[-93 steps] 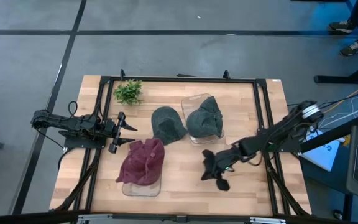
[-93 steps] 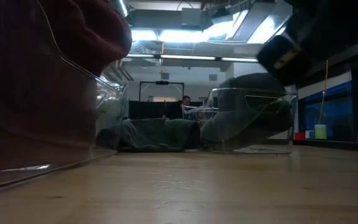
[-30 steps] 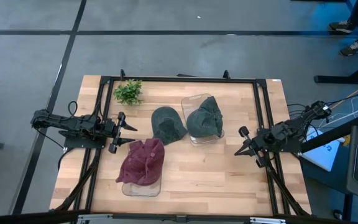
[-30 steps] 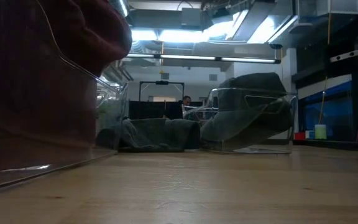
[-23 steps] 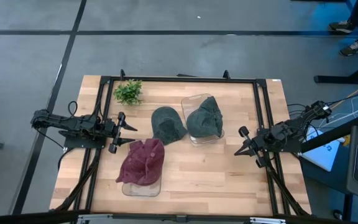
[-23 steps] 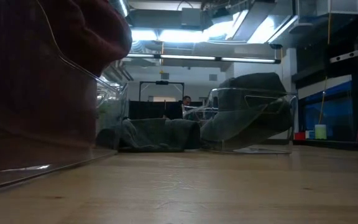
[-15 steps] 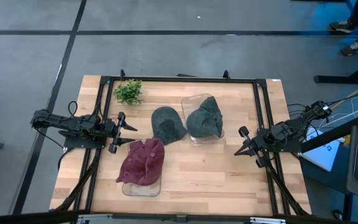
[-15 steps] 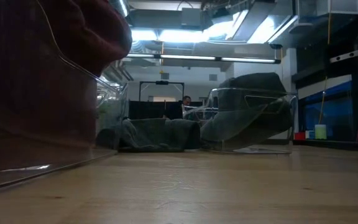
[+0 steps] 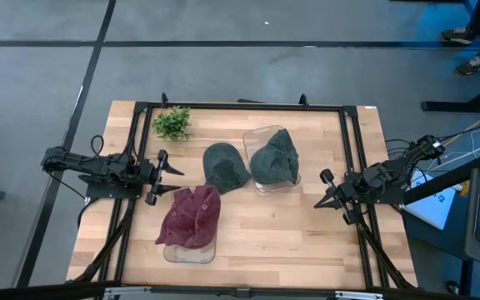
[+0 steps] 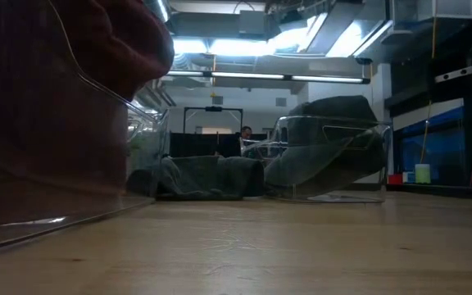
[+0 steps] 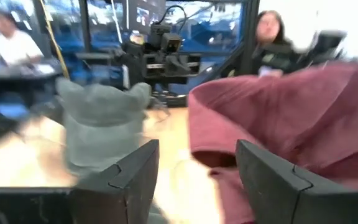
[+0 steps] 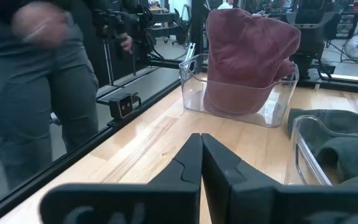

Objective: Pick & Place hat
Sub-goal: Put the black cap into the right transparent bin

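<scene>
**Both arms parked at the desk edges, hats lying free**

The right jaws are closed, the two fingers pressed together with nothing between them. They sit at the desk's 3 o'clock edge, pointing inward toward the middle. The left jaws stand open and empty at the 9 o'clock side, also pointing inward, just beside the red hat.

The red hat is draped over a clear bin at about 7 o'clock on the desk, its cloth spilling above the bin's rim. In the right wrist view it fills that bin's top.

Near the desk's centre, toward 12 o'clock, a grey-green hat lies in a second clear bin. Another grey-green hat lies flat on the wood just to that bin's 9 o'clock side, touching or nearly touching it.

A small green plant sits at about 11 o'clock near the far edge, well apart from the hats.

A person in grey trousers stands beside the desk in the right wrist view.
</scene>
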`<action>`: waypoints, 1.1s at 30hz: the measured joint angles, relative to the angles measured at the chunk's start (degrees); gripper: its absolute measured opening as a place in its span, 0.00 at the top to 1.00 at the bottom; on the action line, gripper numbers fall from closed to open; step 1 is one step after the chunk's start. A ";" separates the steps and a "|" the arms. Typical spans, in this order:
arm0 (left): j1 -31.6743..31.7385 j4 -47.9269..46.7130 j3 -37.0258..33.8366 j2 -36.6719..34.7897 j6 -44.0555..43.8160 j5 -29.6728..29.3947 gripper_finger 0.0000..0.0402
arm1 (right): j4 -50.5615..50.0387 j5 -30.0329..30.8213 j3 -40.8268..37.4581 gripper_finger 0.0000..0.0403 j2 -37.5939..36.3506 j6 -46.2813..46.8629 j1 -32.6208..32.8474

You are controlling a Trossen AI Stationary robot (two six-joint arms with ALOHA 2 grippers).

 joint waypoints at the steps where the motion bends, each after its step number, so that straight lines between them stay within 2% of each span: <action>1: 0.00 0.39 0.00 0.02 -3.61 0.95 0.48 | 0.00 0.00 -0.01 0.98 0.00 -0.01 0.00; 6: 0.00 1.25 0.00 0.00 -21.50 4.02 0.48 | 0.00 0.00 0.00 0.98 0.00 -0.02 0.00; 11: 0.00 1.24 0.00 0.02 -33.40 4.45 0.49 | 0.00 0.00 0.00 0.98 0.00 -0.02 0.00; 14: 0.00 0.82 0.00 0.02 -39.46 6.75 0.48 | 0.00 0.00 -0.02 0.98 0.00 -0.02 0.00; 25: 0.07 0.23 0.00 0.09 -37.06 6.96 0.48 | 0.00 0.00 0.00 0.98 0.02 -0.02 0.00; 28: 0.47 -0.06 1.05 0.33 -32.09 6.98 0.48 | 0.00 0.00 0.00 0.98 0.02 -0.02 0.00; 33: 1.56 -8.26 9.74 4.99 -20.89 4.10 0.48 | 0.00 0.00 0.00 0.98 0.02 -0.02 0.00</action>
